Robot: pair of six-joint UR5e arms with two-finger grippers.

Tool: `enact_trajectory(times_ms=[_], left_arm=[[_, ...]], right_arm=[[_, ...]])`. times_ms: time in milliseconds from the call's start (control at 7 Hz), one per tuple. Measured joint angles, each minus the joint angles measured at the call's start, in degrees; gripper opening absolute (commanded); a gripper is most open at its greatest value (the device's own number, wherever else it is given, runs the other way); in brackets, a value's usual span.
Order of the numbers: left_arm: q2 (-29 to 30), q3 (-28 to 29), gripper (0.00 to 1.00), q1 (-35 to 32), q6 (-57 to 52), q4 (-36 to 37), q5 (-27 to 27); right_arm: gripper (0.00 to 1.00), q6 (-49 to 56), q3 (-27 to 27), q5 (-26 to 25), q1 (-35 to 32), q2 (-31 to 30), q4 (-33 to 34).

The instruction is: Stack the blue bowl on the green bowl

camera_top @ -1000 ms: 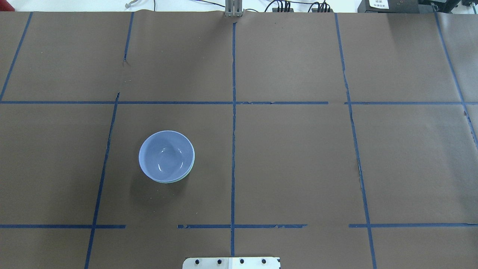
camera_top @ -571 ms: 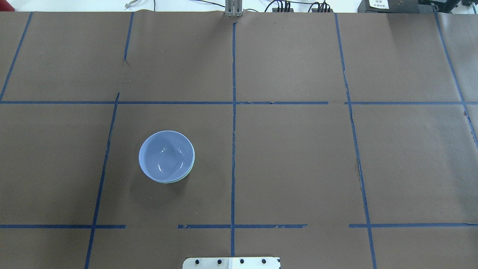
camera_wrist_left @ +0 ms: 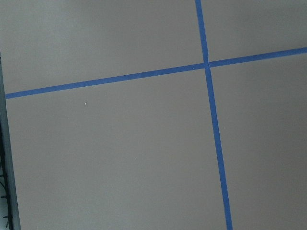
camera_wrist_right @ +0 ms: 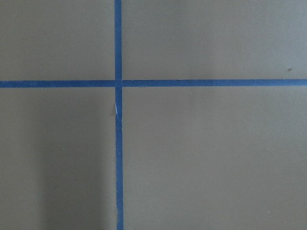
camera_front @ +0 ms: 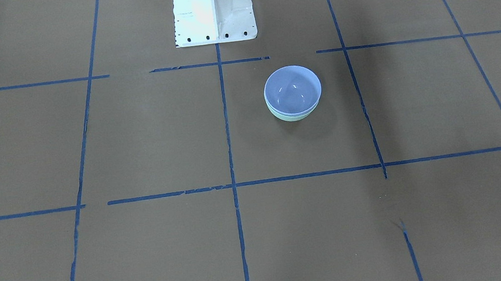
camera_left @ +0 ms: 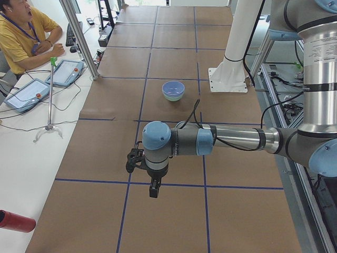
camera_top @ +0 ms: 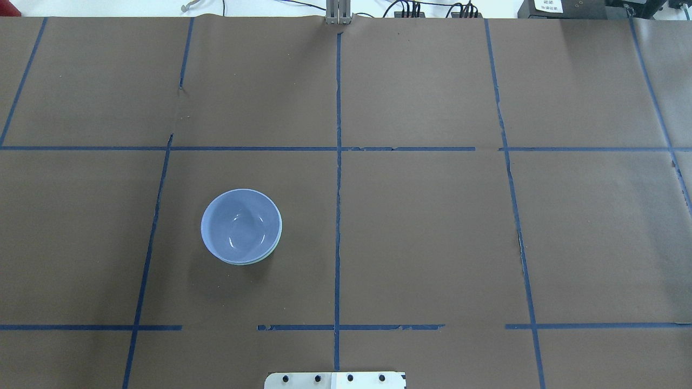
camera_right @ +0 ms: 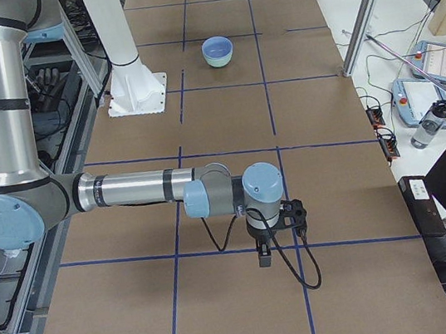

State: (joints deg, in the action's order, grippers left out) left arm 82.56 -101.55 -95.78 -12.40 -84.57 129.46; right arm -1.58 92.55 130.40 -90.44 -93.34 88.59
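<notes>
glossy blue bowl (camera_top: 241, 224), glossy green bowl (camera_front: 292, 116), matt brown paper table cover (camera_top: 432, 227)

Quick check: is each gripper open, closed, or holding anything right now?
Left gripper: holding nothing; open or closed cannot be told, only a side view shows it.
Right gripper: holding nothing; open or closed cannot be told, only a side view shows it.

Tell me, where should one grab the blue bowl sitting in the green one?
Probably the rim, from straight above, one finger inside, one outside. The blue bowl sits upright, nested in the green bowl, so only its rim stands free.
</notes>
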Motion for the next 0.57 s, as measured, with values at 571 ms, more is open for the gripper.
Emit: enact_trajectory(times_ms=[571], left_arm=[[-0.37, -0.53, 1.00, -0.02, 0.01, -0.15, 0.13]], right_arm=[[1.00, 0.00, 0.00, -0.05, 0.00, 0.00, 0.00]])
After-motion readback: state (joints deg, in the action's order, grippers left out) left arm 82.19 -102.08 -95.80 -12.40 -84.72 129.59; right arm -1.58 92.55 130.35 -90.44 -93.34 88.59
